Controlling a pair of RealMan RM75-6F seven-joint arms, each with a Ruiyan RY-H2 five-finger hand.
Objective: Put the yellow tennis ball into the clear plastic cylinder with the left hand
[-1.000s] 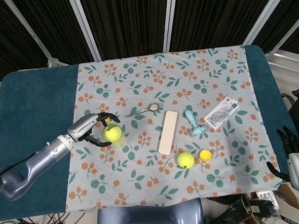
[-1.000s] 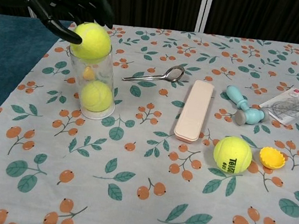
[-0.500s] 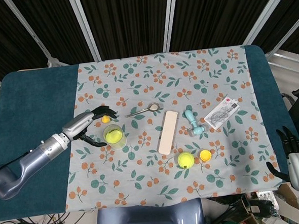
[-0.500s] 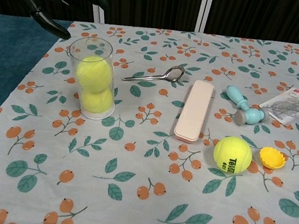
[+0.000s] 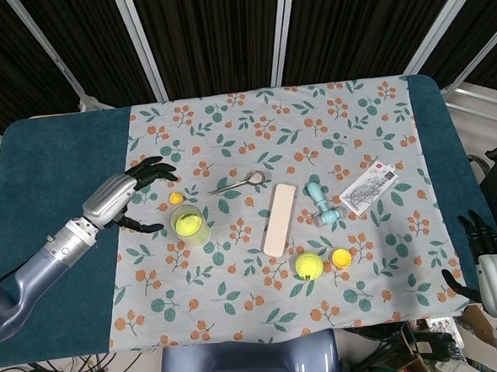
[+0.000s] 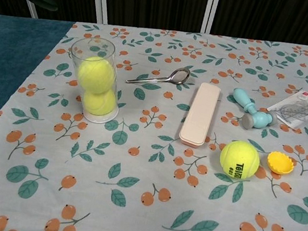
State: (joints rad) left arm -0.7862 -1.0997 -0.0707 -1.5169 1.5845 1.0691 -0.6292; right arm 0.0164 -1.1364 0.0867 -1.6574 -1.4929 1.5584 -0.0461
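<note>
My left hand's fingers [image 5: 153, 168] are spread and empty near the counter's left edge. Beside them, the clear plastic cylinder [image 6: 96, 80] holds two stacked yellow tennis balls [image 6: 95, 74]. Another yellow ball [image 6: 239, 160], black lettering visible, lies near the front edge.

Empty left hand [image 5: 129, 199] beside ball-filled cylinder [image 5: 189, 226]

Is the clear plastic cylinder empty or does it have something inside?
Not empty. The clear plastic cylinder stands upright with two yellow tennis balls stacked inside, the upper one below its rim.
</note>
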